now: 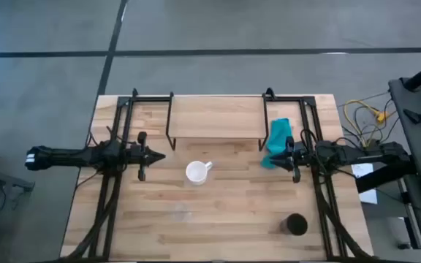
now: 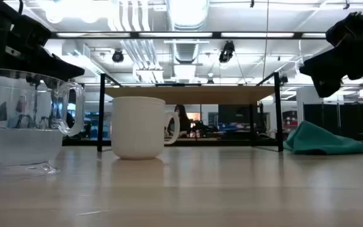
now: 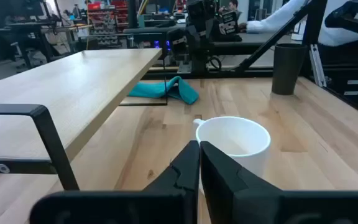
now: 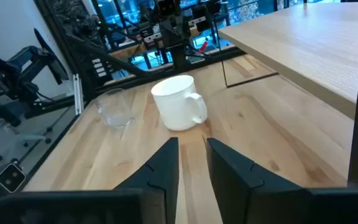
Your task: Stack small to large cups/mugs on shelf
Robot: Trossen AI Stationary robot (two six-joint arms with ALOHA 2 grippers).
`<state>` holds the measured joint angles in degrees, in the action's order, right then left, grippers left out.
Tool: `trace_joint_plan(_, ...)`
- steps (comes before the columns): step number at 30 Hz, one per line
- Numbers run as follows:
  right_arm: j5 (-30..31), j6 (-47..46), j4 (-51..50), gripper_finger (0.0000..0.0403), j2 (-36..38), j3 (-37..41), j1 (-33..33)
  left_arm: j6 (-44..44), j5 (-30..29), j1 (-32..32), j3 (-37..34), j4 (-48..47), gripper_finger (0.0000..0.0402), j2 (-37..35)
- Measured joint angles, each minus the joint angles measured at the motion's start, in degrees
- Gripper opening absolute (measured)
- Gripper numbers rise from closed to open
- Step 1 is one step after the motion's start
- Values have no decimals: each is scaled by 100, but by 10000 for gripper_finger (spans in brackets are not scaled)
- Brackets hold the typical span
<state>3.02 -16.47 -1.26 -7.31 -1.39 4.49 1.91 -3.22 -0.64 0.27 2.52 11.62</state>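
The white handled mug (image 1: 197, 172) stands upright on the tabletop, in front of the shelf (image 1: 218, 117). The clear glass cup (image 4: 115, 109) stands nearer the table's near edge, left of the mug; it shows large in the low view (image 2: 24, 120). The black cup (image 1: 296, 224) stands at the near right. My left gripper (image 1: 159, 155) hovers left of the mug, shut and empty, pointing at it (image 3: 199, 163). My right gripper (image 1: 272, 155) hovers right of the mug, above the teal cloth (image 1: 278, 139), open by a narrow gap (image 4: 193, 155) and empty.
The shelf's black legs (image 3: 48, 143) stand close beside both grippers. The teal cloth lies by the shelf's right legs (image 2: 323, 140). Black frame rails run along both table sides. Bare wood lies between the mug and the black cup.
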Motion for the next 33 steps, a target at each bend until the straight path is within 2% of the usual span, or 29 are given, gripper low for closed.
trace_joint_plan(24,-2,0,0,70,2,0,1,0,-2,1,0,0,0,-2)
trace_joint_plan(33,-1,0,1,79,0,-1,-1,0,-1,0,0,0,0,0)
